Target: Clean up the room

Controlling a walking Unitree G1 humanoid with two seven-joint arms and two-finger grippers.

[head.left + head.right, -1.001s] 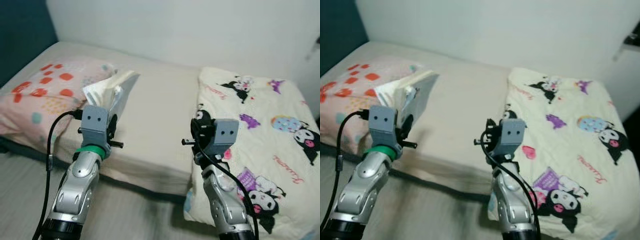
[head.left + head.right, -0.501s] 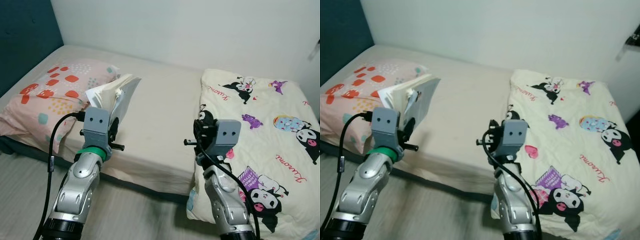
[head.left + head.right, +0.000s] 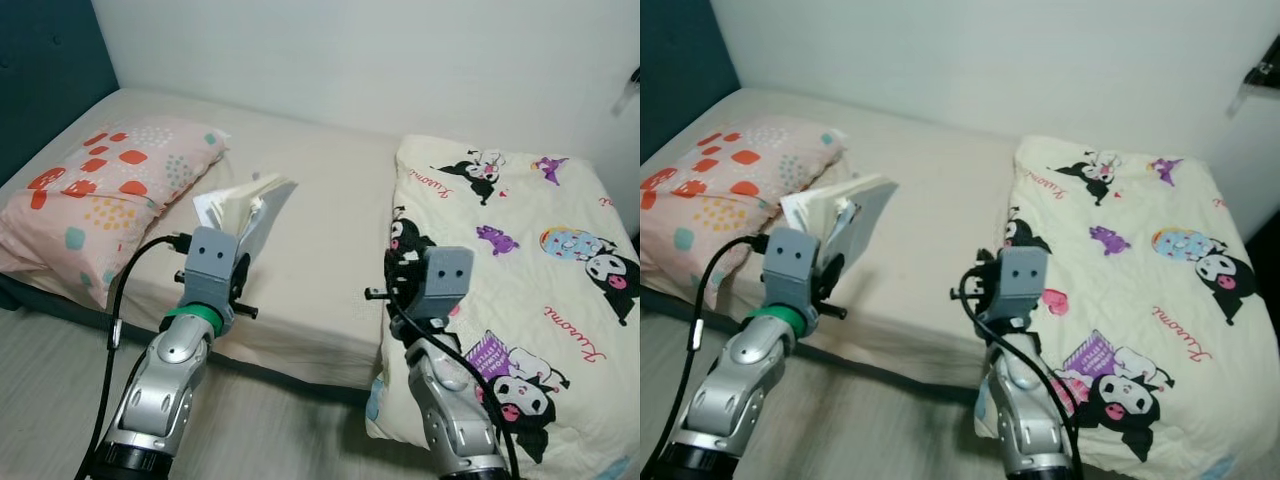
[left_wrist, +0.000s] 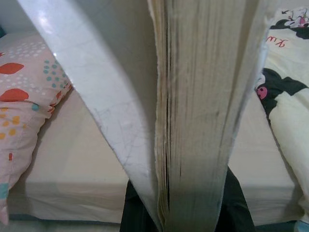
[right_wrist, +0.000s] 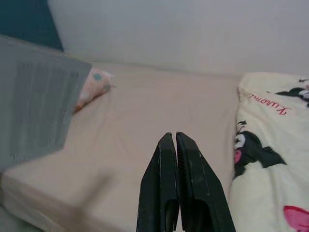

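Left gripper point(image 3: 238, 262), jaws clamped on the splayed book point(image 3: 246, 206) left of centre, could let pages slip; right gripper point(image 5: 176, 183) jaws together.

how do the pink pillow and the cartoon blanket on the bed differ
The pink spotted pillow is plump, with red, orange and teal blotches; the cream cartoon-print blanket lies flat and bears black-and-purple characters. The pillow sits at the robot's left end of the beige mattress; the blanket covers the right end and drapes over the near edge. Both rest on the same bed.
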